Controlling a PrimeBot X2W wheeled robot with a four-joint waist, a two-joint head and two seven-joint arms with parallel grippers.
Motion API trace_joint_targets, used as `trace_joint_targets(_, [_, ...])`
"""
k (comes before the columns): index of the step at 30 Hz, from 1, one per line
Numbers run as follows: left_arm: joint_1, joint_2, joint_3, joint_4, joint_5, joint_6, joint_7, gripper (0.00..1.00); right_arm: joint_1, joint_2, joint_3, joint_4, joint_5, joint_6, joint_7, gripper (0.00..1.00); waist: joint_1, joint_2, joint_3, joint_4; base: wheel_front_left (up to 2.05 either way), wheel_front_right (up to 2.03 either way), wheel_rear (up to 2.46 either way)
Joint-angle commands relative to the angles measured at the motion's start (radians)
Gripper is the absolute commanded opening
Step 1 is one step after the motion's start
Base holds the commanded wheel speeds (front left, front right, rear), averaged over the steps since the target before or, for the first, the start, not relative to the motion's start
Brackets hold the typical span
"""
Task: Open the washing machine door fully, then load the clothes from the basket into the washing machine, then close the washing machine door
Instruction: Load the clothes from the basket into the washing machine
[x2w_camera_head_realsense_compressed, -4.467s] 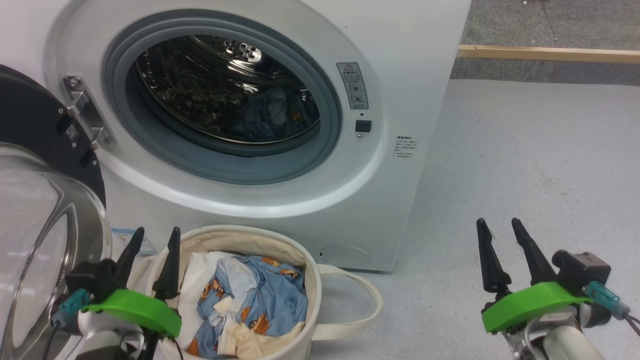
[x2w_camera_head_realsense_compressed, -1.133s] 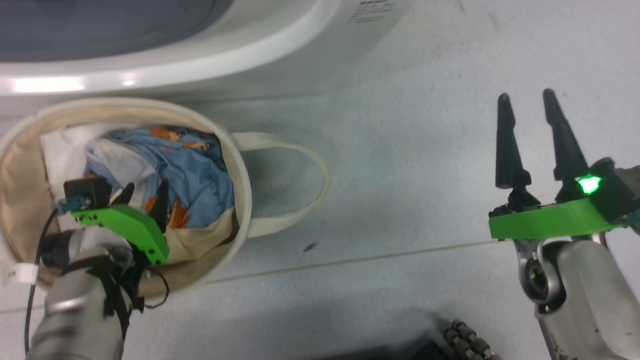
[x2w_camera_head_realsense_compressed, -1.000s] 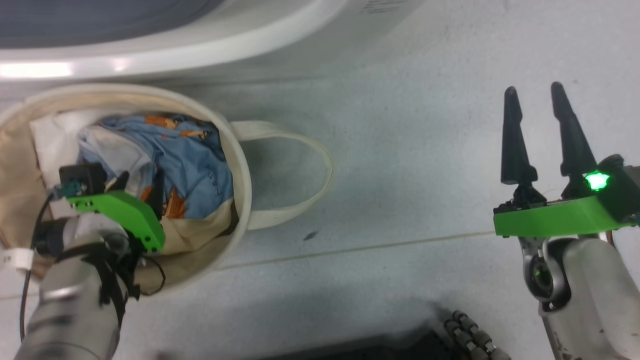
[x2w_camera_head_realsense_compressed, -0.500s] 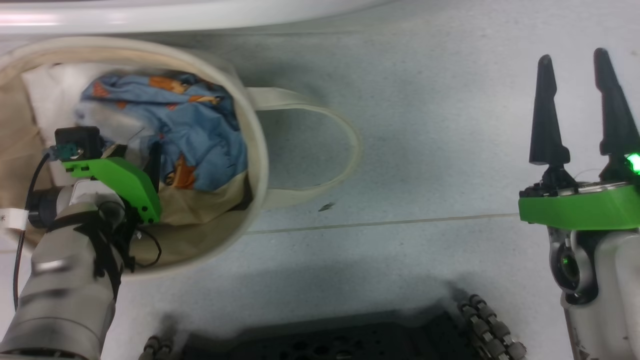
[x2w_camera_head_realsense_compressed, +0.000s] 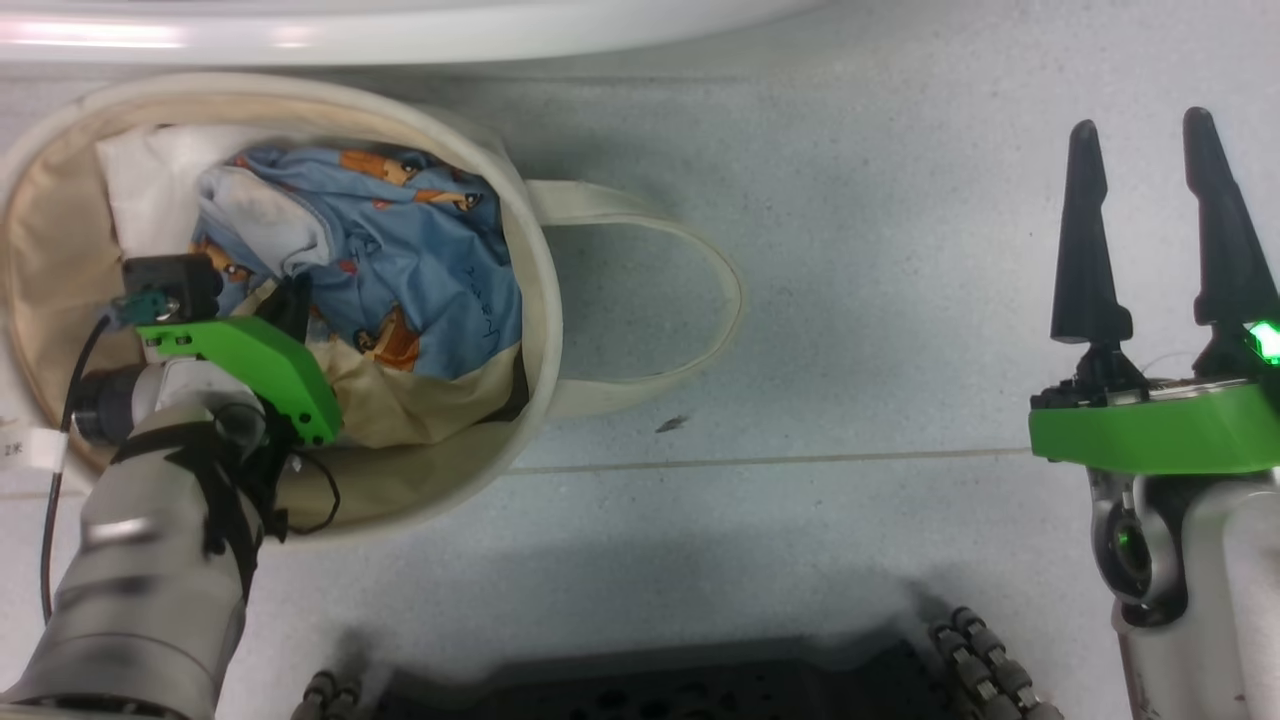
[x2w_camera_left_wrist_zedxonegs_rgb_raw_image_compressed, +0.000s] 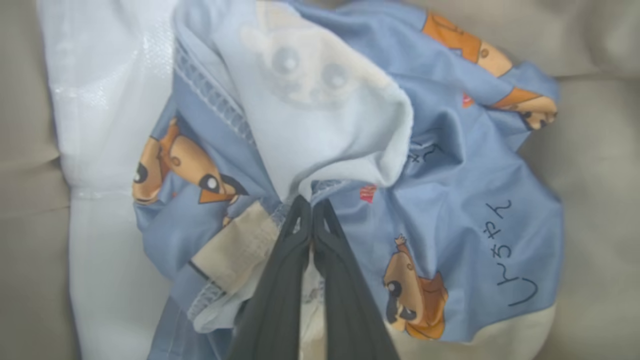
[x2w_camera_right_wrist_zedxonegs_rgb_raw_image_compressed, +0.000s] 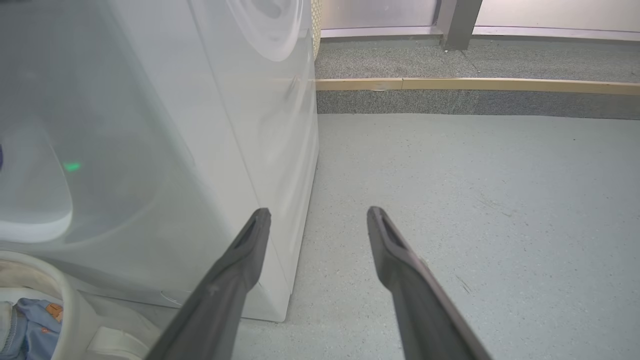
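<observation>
Head view: the basket (x2w_camera_head_realsense_compressed: 543, 300) is seen at 10 o'clock, standing upright on the floor (x2w_camera_head_realsense_compressed: 880, 280) with its mouth facing up. The clothes (x2w_camera_head_realsense_compressed: 420, 260) are bunched inside it, filling the 3 o'clock half. No clear front or back can be told on the heap. Its long axis runs roughly 10 to 4 o'clock, with cream lining turned out at the 5 o'clock end. A plain white lump (x2w_camera_head_realsense_compressed: 140, 180) is packed against the heap at 10 o'clock.

The left gripper (x2w_camera_left_wrist_zedxonegs_rgb_raw_image_compressed: 311, 206) is reached down into the basket and clenched on a fold of the blue fabric, fingertips pressed together with cloth gathered around them. A pale inside-out flap sits at 12 o'clock of the tips in the left wrist view.

The right gripper (x2w_camera_head_realsense_compressed: 1141, 122) is held at 3 o'clock, well apart from the basket, fingers spread, nothing between them.

The washing machine (x2w_camera_head_realsense_compressed: 400, 25) is seen as a white strip at 12 o'clock, just beside the basket rim. A strap handle (x2w_camera_head_realsense_compressed: 725, 290) sticks out in a loop above the floor at the basket's 3 o'clock. The robot's dark base (x2w_camera_head_realsense_compressed: 650, 690) is at 6 o'clock.

Bare floor is seen between handle and right gripper. A wooden strip (x2w_camera_right_wrist_zedxonegs_rgb_raw_image_compressed: 475, 85) edges the floor at 12 o'clock in the right wrist view.
</observation>
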Motion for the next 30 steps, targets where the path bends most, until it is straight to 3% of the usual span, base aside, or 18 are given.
trace_joint_targets(1, [0.028,0.035,0.017,-0.004,-0.008,-0.004,-0.016,0.0,0.036,0.011,0.017,-0.025,0.0,0.001,0.0,1.0,0.0,0.0,-0.012,0.003,0.0,0.0,0.0])
trace_joint_targets(14, [0.152,-0.013,-0.05,-0.057,-0.116,-0.014,-0.11,0.0,0.014,-0.003,0.054,0.142,0.077,0.001,-0.075,1.0,0.0,0.0,-0.227,0.026,0.0,0.0,0.0])
trace_joint_targets(23, [0.277,0.003,-0.1,-0.172,-0.25,-0.015,-0.131,0.0,0.016,-0.034,0.102,0.261,0.142,0.001,-0.107,1.0,0.0,0.0,-0.428,0.038,0.0,0.0,0.0])
trace_joint_targets(30, [0.37,0.029,-0.083,-0.295,-0.248,-0.015,-0.132,0.0,0.047,-0.057,0.128,0.319,0.202,0.001,-0.122,1.0,0.0,0.0,-0.566,0.056,0.0,0.0,0.0])
